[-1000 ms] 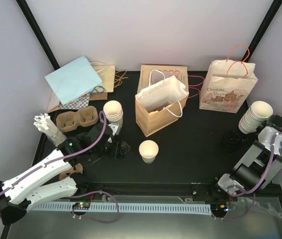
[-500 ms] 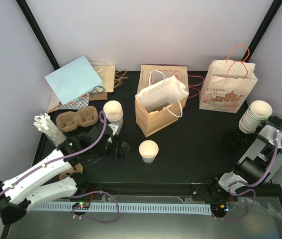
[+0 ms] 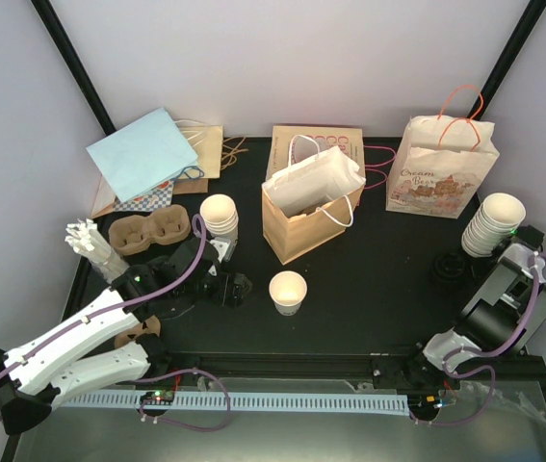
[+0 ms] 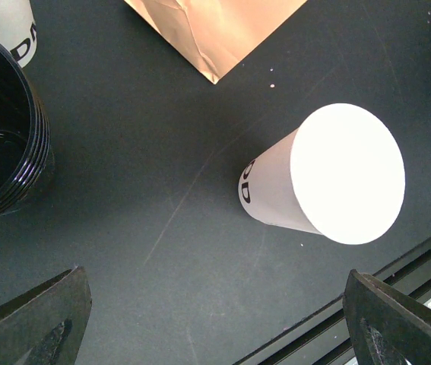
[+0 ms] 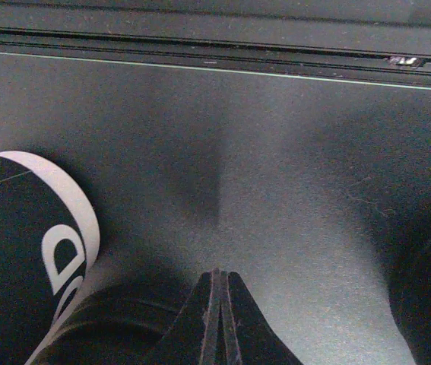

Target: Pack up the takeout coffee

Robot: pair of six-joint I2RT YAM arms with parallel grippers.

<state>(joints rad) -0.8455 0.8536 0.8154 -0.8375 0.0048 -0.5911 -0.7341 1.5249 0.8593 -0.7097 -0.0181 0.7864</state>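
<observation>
My left arm reaches high over the table point(image 3: 378, 279), with the left gripper point(image 3: 232, 289) spread wide and empty beside the cup point(image 3: 287, 292). My right arm is folded, its right gripper point(image 5: 217, 277) clenched on nothing. The cup stands before the brown bag point(image 3: 297, 226), mouth up, long axis vertical.

The paper cup point(image 3: 288, 292) stands alone, with open counter point(image 3: 378, 279) to its right and front. The brown bag point(image 3: 287, 236) rises just behind it. A cup stack point(image 3: 220, 214) and a black lid stack point(image 4: 36, 144) crowd the left side.
</observation>
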